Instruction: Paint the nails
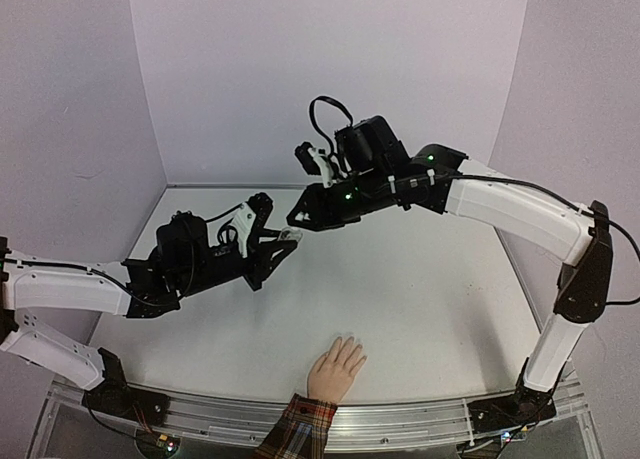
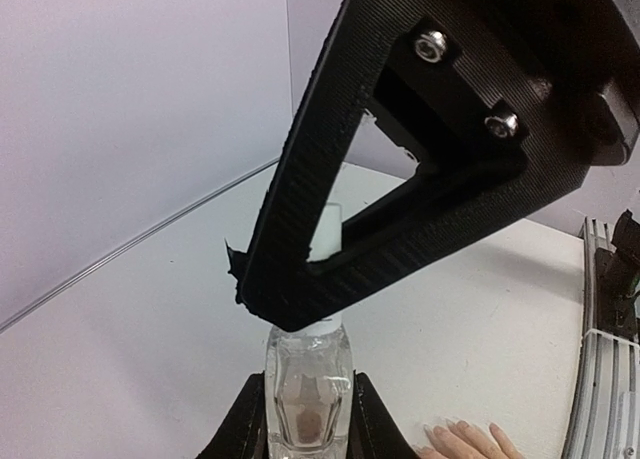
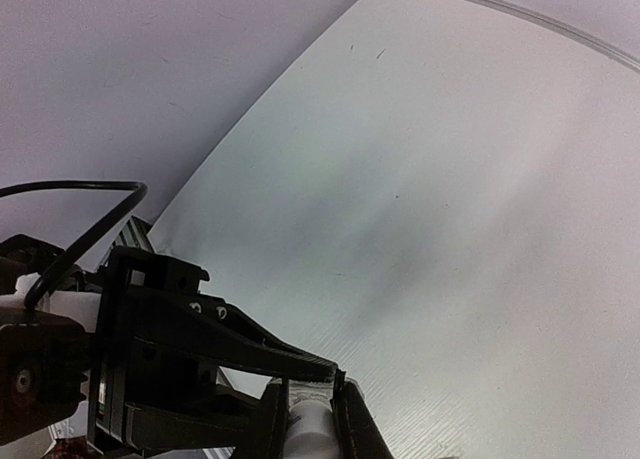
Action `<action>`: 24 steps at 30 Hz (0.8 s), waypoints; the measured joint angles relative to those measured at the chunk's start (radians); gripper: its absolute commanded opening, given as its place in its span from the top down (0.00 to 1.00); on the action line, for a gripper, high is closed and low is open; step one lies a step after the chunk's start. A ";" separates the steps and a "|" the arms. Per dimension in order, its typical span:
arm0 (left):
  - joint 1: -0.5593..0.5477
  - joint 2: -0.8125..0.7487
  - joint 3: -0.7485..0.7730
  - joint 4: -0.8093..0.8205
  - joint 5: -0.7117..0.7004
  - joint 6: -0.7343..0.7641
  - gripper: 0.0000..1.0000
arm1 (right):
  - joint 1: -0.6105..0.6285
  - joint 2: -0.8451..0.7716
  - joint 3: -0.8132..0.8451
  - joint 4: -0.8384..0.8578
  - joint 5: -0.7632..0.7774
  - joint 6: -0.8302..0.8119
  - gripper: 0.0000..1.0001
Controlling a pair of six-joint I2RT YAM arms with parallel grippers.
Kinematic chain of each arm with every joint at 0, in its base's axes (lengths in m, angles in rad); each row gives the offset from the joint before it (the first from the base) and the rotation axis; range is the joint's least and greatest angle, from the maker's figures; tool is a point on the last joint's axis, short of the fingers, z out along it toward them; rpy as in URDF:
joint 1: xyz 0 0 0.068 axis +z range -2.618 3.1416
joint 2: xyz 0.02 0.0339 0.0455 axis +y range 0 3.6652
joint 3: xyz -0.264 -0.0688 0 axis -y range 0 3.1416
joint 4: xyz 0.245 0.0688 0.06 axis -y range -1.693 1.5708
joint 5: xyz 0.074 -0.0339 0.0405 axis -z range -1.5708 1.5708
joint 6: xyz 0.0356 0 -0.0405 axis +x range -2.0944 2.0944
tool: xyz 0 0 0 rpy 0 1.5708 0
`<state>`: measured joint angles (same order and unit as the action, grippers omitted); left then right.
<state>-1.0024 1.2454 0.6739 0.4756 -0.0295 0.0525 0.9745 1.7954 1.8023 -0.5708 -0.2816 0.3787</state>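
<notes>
Overhead view, centre-left of frame: left gripper (image 1: 279,243) clamped on a small clear bottle (image 2: 308,384), one finger on each side of the glass body. Bottle is held in the air above the white table (image 1: 430,299). Left wrist view shows it bottom centre, neck pointing up the frame.

Right gripper (image 1: 296,219) meets it from the upper right, tip against the bottle's top. Right wrist view, bottom centre: both fingers pinched in on the white cap (image 3: 310,419), no gap visible on either side. In the left wrist view the black body of this claw fills the upper middle and hides most of the cap.

Peach hand (image 1: 335,369) lies palm down at the bottom centre of the overhead frame, near the table's front edge, fingers pointing up the frame. Red plaid cuff (image 1: 300,424) below it. The nails (image 1: 347,342) sit at the fingertips, pale, barely distinguishable from the skin, well apart from both claws and the bottle. Paint on them: cannot tell.
</notes>
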 measured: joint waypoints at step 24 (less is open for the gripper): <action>0.000 -0.074 -0.035 -0.008 0.217 -0.005 1.00 | -0.022 -0.124 -0.157 0.085 -0.240 -0.213 1.00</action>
<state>-1.0023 1.1717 0.6388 0.4673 0.1879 0.0475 0.9524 1.6713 1.6457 -0.4856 -0.5218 0.1661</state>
